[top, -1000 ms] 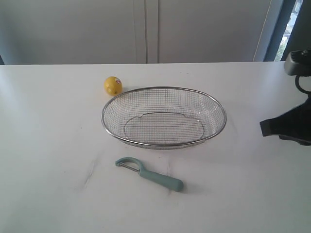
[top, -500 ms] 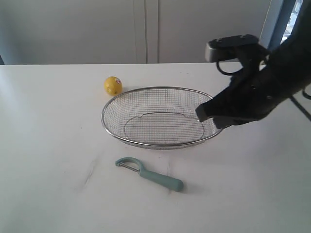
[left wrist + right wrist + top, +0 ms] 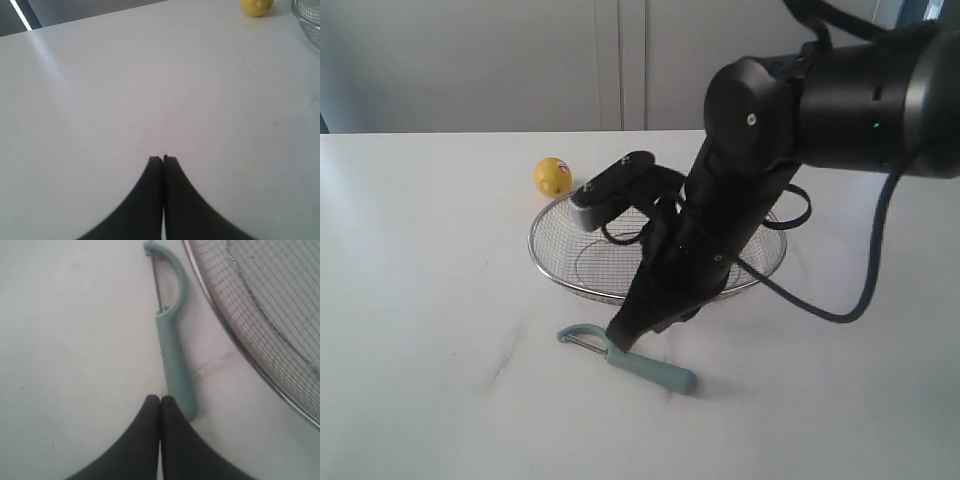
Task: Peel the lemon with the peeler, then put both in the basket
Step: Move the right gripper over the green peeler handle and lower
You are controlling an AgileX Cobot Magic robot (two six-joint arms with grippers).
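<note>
The yellow lemon (image 3: 552, 176) rests on the white table just behind the left end of the wire-mesh basket (image 3: 532, 243). The teal peeler (image 3: 653, 370) lies in front of the basket, hooked head to the left. My right gripper (image 3: 623, 338) is shut and empty, its tips well above the peeler, toward its handle end. In the right wrist view the shut gripper (image 3: 160, 398) sits beside the handle end of the peeler (image 3: 172, 340), with the basket (image 3: 260, 300) alongside. My left gripper (image 3: 162, 158) is shut over bare table, far from the lemon (image 3: 256, 6).
The right arm's dark bulk (image 3: 790, 110) stretches over the basket's right half and hides it. A corner of the basket (image 3: 309, 12) shows in the left wrist view. A pale wall runs behind the table.
The right arm swung in from the right edge, crossed over the basket and came down toward the peeler. Lemon, basket and peeler have not moved.
</note>
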